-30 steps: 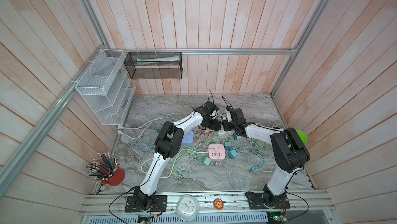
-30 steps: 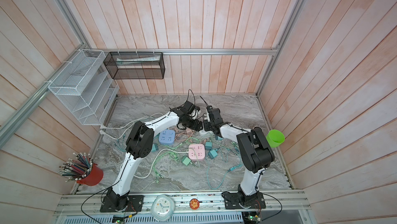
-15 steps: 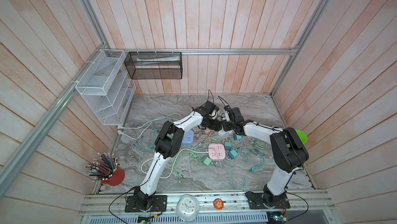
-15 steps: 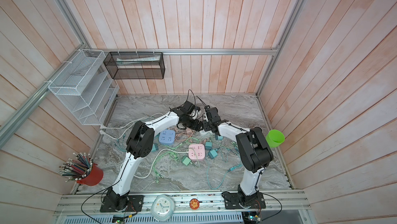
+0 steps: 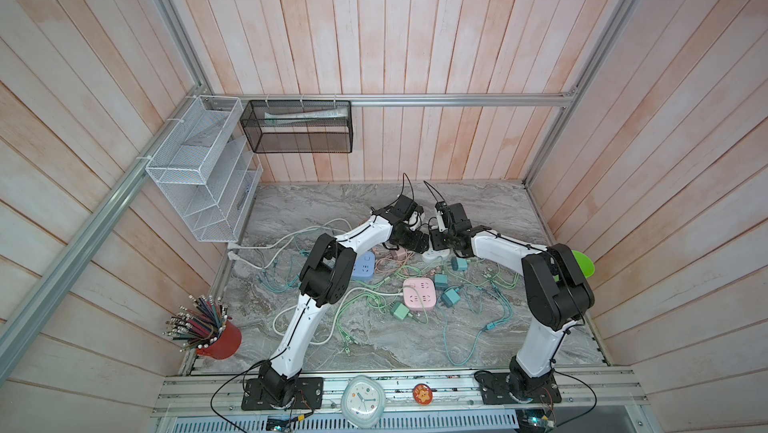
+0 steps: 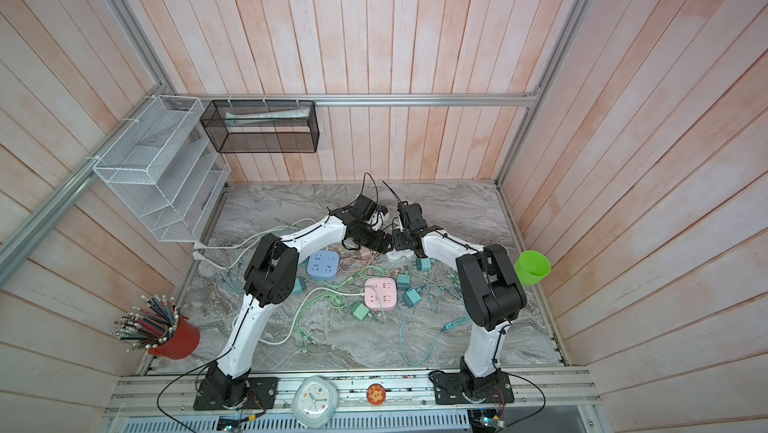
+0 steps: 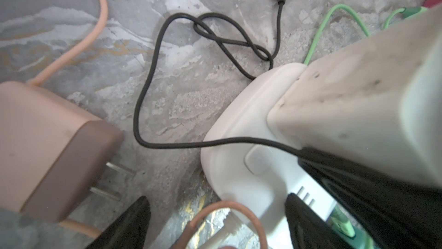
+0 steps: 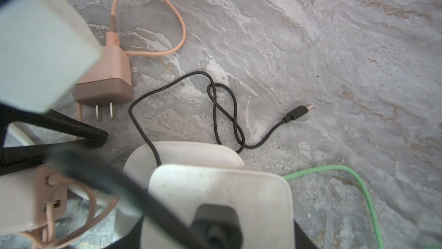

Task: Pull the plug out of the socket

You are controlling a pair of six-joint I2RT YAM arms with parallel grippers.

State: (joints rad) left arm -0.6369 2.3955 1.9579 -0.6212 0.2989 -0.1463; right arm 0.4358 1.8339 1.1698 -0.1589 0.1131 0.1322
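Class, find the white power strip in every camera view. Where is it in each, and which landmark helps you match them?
In a top view: the white power strip, mid-table, behind the pink strip.
In a top view: same spot.
Left wrist: its rounded end, close up, black cable crossing it.
Right wrist: its rounded end again, under that cable.
Shared landmark: the peach charger lying beside it.

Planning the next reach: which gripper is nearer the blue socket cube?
Left. The left gripper is right of the blue socket cube in a top view; the right gripper is farther right, beyond the left one.
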